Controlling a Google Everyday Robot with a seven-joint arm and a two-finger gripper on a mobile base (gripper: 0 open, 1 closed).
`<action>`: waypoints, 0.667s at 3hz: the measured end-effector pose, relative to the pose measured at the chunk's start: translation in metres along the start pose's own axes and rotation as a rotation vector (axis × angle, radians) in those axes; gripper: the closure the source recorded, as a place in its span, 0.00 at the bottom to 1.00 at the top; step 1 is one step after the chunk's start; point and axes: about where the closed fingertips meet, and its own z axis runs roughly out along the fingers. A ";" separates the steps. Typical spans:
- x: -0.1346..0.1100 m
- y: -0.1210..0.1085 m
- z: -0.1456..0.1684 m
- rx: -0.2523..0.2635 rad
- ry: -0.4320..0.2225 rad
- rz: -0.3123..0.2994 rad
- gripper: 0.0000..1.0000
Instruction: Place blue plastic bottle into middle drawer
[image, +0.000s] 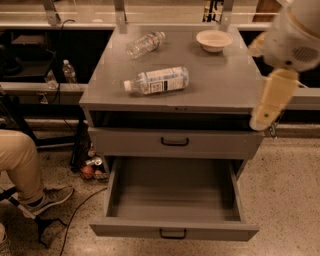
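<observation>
The blue plastic bottle (157, 81) lies on its side on the grey cabinet top (220, 85), white cap to the left and pale label with a dark panel facing up. The middle drawer (172, 227) is pulled fully open below and holds nothing; its black handle faces me. The upper handled drawer (175, 142) is closed. My arm hangs at the right of the cabinet, and its cream end with the gripper (260, 122) is beside the cabinet's right front corner, apart from the bottle and holding nothing I can see.
A smaller crinkled clear bottle (145, 44) and a cream bowl (214, 40) lie at the back of the top. A seated person's leg and shoe (30, 175) are at the left. Cans and clutter (90, 167) sit on the floor by the cabinet's left side.
</observation>
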 end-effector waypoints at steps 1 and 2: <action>-0.034 -0.039 0.038 -0.027 -0.040 -0.067 0.00; -0.053 -0.069 0.070 -0.020 -0.071 -0.065 0.00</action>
